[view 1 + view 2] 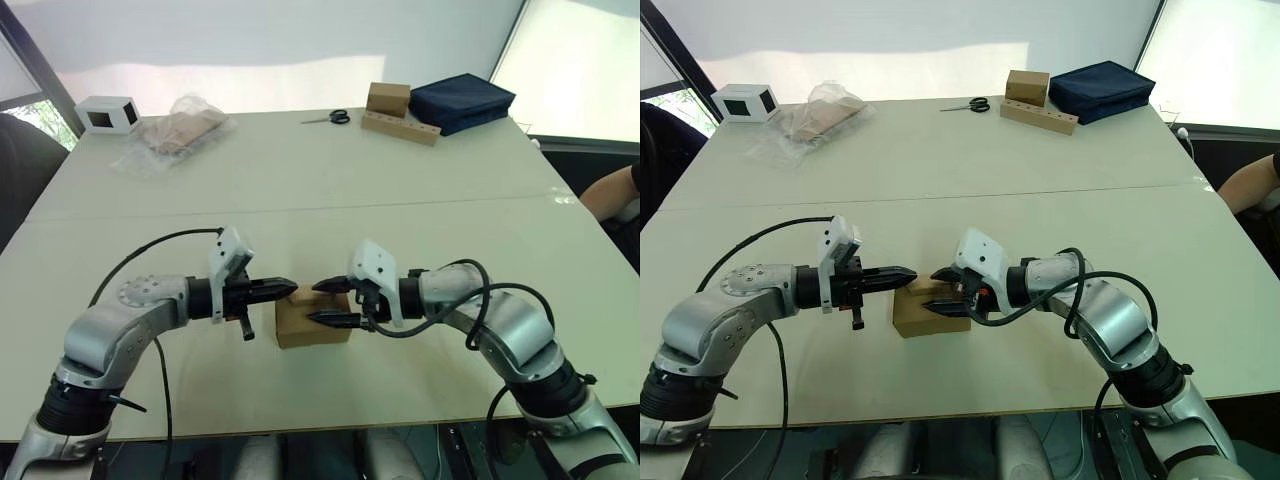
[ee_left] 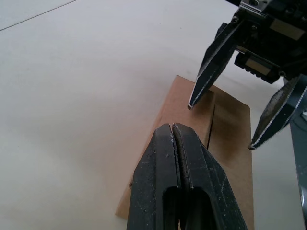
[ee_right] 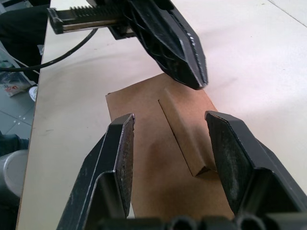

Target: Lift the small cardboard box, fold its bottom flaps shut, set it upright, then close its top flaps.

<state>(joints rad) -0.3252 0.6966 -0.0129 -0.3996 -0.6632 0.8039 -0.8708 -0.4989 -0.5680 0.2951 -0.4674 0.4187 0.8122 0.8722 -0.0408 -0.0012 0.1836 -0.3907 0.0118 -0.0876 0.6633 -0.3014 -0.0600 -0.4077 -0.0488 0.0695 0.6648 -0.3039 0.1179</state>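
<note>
Pale table point(image 1: 300, 200) bears small cardboard box point(image 1: 312, 320), scissors point(image 1: 330, 118), plastic bag point(image 1: 175, 132) (crinkled), navy case point(image 1: 460, 100).

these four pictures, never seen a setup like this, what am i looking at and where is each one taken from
A two-armed humanoid robot works at a pale table. The two wide pictures come from cameras in its head, looking down over its arms. The two close-ups come from a camera on each wrist.

Between the arms lies the small cardboard box, resting on the table with nothing holding it. The left gripper has its fingers shut, tips at the box's top. The right gripper is open over it.

At the far edge sit scissors, a plastic bag and a navy case.
</note>
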